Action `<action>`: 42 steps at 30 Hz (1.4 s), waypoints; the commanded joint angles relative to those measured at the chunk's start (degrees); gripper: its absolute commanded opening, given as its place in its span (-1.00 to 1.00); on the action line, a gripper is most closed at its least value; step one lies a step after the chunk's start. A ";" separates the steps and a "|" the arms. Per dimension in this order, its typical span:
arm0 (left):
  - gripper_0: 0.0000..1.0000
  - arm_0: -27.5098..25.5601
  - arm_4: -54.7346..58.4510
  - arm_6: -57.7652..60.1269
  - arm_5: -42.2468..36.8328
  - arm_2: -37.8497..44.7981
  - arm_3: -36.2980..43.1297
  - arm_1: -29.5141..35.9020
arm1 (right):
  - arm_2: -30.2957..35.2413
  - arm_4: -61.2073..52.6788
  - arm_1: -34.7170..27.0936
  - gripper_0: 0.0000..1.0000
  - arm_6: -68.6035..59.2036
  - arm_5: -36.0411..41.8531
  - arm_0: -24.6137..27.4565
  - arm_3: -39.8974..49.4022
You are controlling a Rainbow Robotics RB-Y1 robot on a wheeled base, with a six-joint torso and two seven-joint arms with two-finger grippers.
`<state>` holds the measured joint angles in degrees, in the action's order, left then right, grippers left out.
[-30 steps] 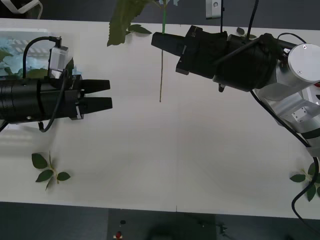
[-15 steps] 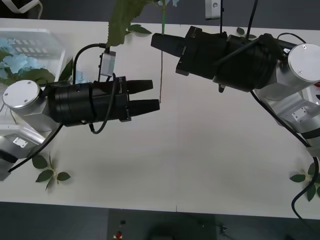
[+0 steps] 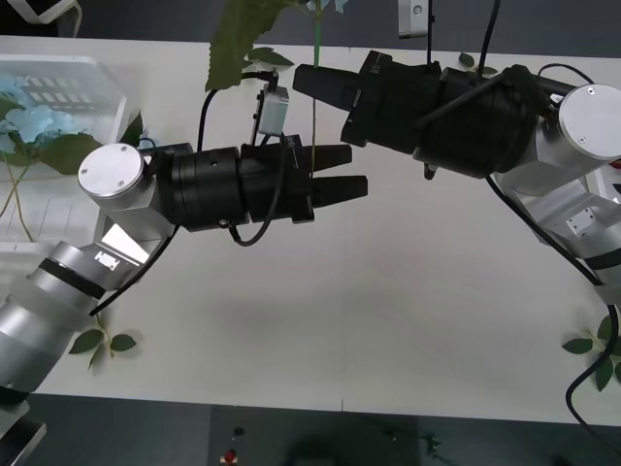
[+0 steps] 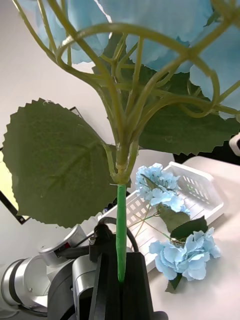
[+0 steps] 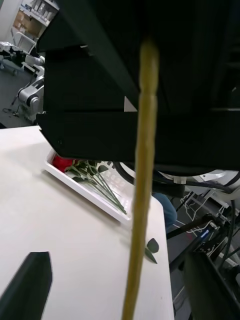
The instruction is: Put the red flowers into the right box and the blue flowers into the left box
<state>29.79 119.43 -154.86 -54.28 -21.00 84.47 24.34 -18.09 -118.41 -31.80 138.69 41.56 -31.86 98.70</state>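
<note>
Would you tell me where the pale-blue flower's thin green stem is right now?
In the front view, the stem hangs from the right tool, between the left tool's open fingers.

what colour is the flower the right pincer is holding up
Pale blue, on a green stem; the blue flower shows best in the right wrist view.

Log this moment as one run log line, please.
right hand: shut on blue flower stem, held up | left hand: open, at stem | left box: holds blue flowers

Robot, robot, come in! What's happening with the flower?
Right end effector holds blue flower aloft. Left end effector open around its stem. Nothing in the way.
</note>
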 commanded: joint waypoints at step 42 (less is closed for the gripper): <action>-1.00 -1.49 6.96 -0.14 3.13 11.59 -1.59 23.56 | 0.33 -0.42 0.07 1.00 1.67 0.27 -2.51 1.93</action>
<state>29.04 125.87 -154.86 -51.04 -11.49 84.20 43.78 -18.09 -118.41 -31.80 138.70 41.59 -31.89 98.70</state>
